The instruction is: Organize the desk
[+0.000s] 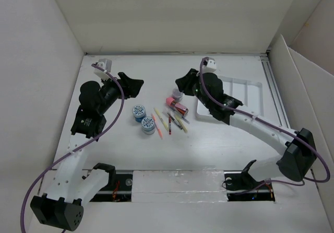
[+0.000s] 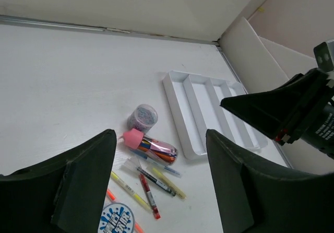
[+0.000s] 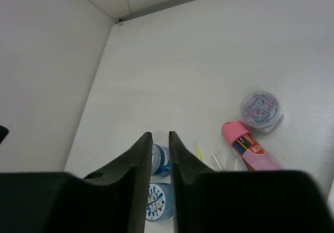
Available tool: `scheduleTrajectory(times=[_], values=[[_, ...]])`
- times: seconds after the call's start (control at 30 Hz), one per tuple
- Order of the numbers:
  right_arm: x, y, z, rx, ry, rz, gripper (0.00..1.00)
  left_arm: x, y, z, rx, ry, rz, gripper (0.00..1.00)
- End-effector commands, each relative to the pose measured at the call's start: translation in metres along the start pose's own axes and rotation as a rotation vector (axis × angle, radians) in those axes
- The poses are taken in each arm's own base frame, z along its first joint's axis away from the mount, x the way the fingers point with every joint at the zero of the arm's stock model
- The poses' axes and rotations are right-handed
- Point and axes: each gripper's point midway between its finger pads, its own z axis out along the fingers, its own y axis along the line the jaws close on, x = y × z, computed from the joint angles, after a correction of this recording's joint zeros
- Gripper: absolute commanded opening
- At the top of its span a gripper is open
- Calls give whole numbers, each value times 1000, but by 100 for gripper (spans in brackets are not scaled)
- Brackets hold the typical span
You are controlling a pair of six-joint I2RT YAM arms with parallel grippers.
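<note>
The desk (image 1: pixel 156 71) is a white walled tabletop. At its middle lie a pink-capped tube of coloured pencils (image 1: pixel 177 106), a clear tub of paper clips (image 1: pixel 177 94), two blue-labelled round tubs (image 1: pixel 138 112) (image 1: pixel 148 124) and several loose pens and highlighters (image 1: pixel 169 120). My left gripper (image 1: pixel 133 84) is open and empty, hovering left of them; its wrist view shows the tube (image 2: pixel 154 147) and pens (image 2: pixel 156 181) between its fingers. My right gripper (image 1: pixel 182 81) is slightly open and empty, above the paper-clip tub (image 3: pixel 259 109), pointing at the blue tubs (image 3: pixel 160 160).
A white compartment tray (image 1: pixel 235 94) with long slots lies at the right, under my right arm; it also shows in the left wrist view (image 2: pixel 173 103). White walls enclose the desk on the left, back and right. A metal rail (image 1: pixel 271 86) runs along the right edge.
</note>
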Motion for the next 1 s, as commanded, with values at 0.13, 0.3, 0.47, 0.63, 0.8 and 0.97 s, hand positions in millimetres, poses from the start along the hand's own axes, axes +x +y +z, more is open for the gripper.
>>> scheduleTrajectory(times=[0.13, 0.3, 0.47, 0.63, 0.8, 0.97], values=[[-2, -25, 27, 79, 23, 27, 0, -10, -10, 0, 45, -33, 35, 66], [10, -60, 49, 200, 54, 27, 20, -10, -13, -1, 62, -38, 36, 49], [18, -86, 71, 305, 69, -4, 82, -8, -7, 1, 36, -28, 27, 9], [46, -107, 100, 388, 144, -59, 94, -9, -4, 3, 14, -29, 23, 7], [57, -114, 123, 449, 168, -108, 97, -10, -6, 4, 25, -25, 23, 43], [78, -127, 132, 509, 223, -149, 98, -9, -7, 1, 29, -26, 29, 51]])
